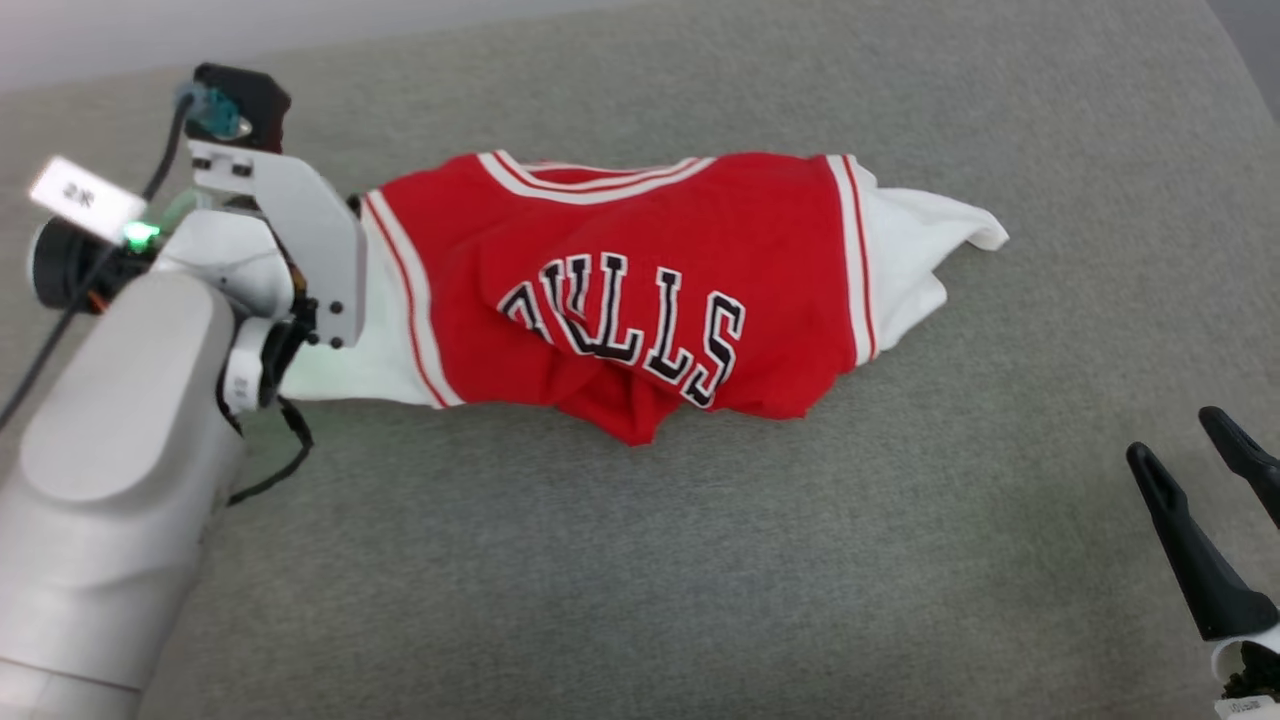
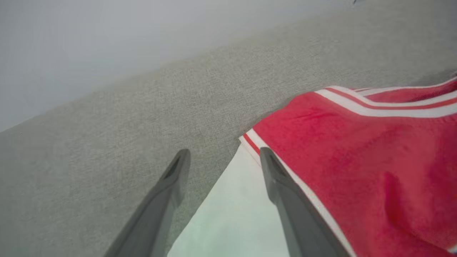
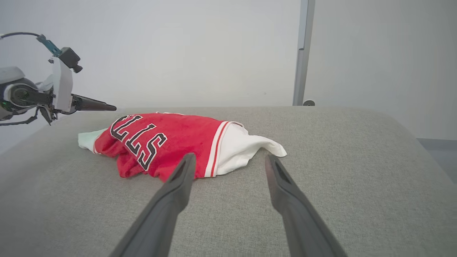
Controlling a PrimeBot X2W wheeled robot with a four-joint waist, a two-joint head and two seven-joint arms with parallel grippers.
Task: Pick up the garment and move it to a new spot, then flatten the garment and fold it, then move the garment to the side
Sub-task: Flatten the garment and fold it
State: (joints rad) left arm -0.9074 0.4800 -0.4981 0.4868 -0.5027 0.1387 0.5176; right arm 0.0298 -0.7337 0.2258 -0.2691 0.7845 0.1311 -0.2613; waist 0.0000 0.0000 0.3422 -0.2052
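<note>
My left gripper [image 2: 225, 154] hangs, fingers spread, over the white side panel [image 2: 235, 203] at one end of the garment [image 1: 640, 290], which lies bunched on the grey cushion [image 1: 700, 560]; my right gripper [image 3: 230, 159], spread and empty too, sits off its other end. I should lower and pinch panel with trim [image 2: 251, 140], not one loose layer

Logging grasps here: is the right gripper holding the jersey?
No, the right gripper has its fingers spread apart above the bare grey cushion, short of the jersey.
</note>
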